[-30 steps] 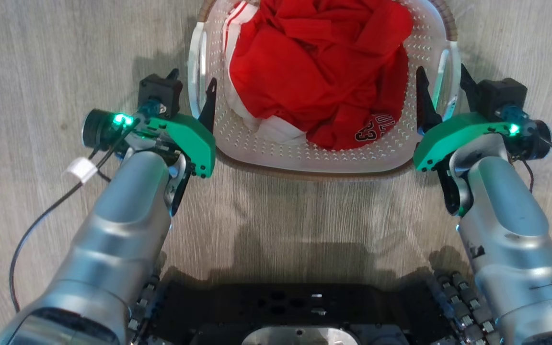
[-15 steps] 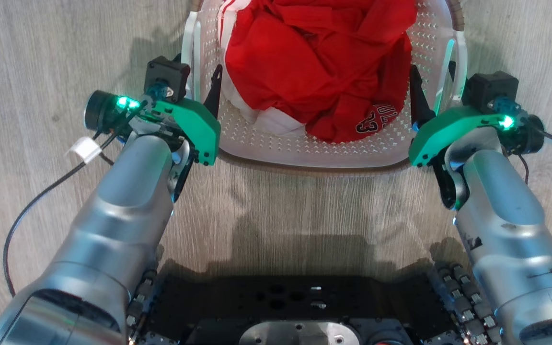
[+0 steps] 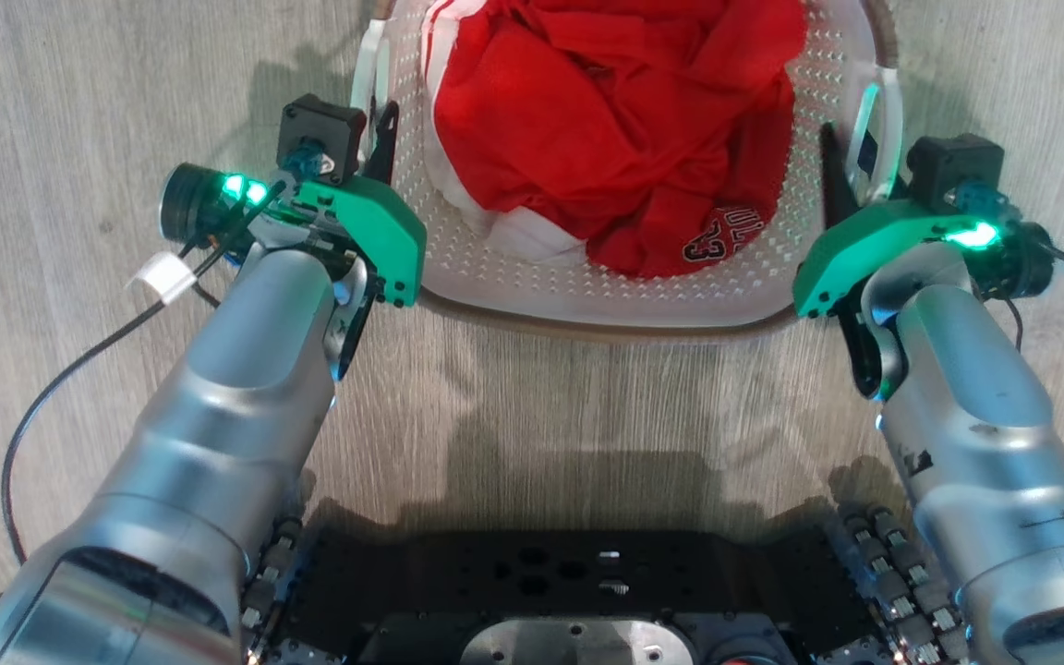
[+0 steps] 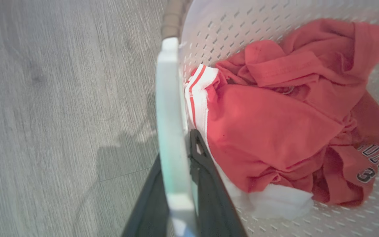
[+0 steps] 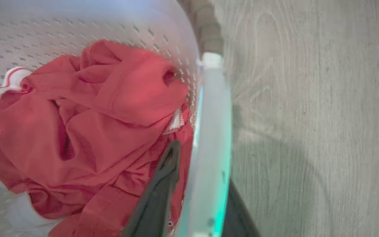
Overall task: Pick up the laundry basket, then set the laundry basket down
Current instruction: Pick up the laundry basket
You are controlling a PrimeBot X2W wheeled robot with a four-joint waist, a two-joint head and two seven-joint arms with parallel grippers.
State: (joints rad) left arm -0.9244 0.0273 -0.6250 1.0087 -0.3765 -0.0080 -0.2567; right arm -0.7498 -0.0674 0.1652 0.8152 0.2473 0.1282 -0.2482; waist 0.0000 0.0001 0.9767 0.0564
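Both jaws are closing on the laundry basket's [image 3: 587, 296] white side handles [image 4: 169, 115].

**Layout.** The laundry basket [image 3: 587, 294] stands on the floor [image 3: 79, 92] directly ahead of the robot base [image 3: 541, 591], with a heap of clothing [image 3: 606, 120] lying inside it. The left gripper [image 3: 373, 129] sits at the basket's left handle [image 3: 364, 74], which passes between its fingers, one inside the basket wall beside the clothing and one outside over the floor. The right gripper [image 3: 860, 162] straddles the right handle [image 3: 890, 106] in the same way. A cable [image 3: 61, 397] runs over the floor to the left of the left arm.
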